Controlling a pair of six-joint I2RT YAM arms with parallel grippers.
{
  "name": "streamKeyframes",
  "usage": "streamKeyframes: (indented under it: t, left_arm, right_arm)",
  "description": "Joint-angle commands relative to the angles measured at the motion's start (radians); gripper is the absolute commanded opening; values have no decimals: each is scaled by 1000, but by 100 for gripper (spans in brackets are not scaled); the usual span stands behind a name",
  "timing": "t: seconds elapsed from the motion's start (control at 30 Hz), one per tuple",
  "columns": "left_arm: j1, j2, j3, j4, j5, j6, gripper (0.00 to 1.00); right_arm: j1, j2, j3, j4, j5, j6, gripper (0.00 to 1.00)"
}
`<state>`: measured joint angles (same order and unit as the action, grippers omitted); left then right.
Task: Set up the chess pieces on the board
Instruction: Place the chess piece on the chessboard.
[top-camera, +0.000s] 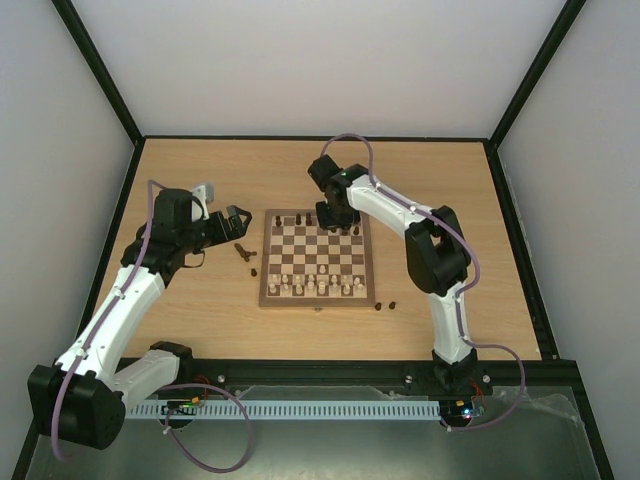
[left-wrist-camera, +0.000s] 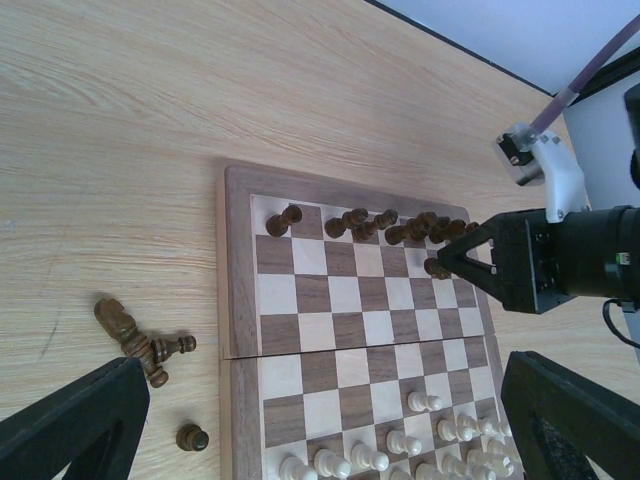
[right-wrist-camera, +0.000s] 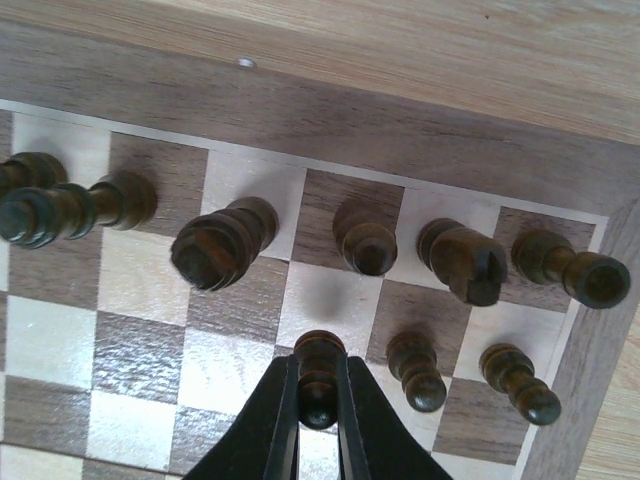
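The board (top-camera: 266, 300) lies mid-table. Dark chess pieces stand along its far row (top-camera: 330, 218) (left-wrist-camera: 390, 225). My right gripper (right-wrist-camera: 319, 400) is shut on a dark pawn (right-wrist-camera: 319, 368), holding it just over the second row, beside two standing dark pawns (right-wrist-camera: 415, 368). The left wrist view shows that same pawn (left-wrist-camera: 437, 267) at the right gripper's tip. My left gripper (top-camera: 235, 222) hovers open and empty left of the board, above loose dark pieces lying on the table (left-wrist-camera: 130, 335) (top-camera: 243, 252). One more dark piece (left-wrist-camera: 192, 437) stands near them.
Pale chessmen (top-camera: 320, 287) (left-wrist-camera: 430, 440) fill the board's near rows. Two small dark pieces (top-camera: 385, 305) lie off the board's near right corner. The right arm (top-camera: 420, 225) reaches over the board's far right corner. Black frame rails edge the table.
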<state>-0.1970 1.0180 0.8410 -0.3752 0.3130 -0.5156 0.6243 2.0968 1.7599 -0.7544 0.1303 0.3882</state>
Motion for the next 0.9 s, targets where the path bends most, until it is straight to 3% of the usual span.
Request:
streamKeyframes:
  t: [0.0, 0.6, 0.87]
  left_arm:
    - [5, 5, -6, 15, -3, 2, 100]
    - [5, 3, -6, 16, -3, 4, 99]
    - [5, 0, -6, 12, -5, 5, 100]
  right_arm:
    - [8, 29, 27, -48, 17, -11, 8]
    - [8, 61, 33, -33, 28, -12, 9]
    - [8, 56, 41, -41, 26, -12, 17]
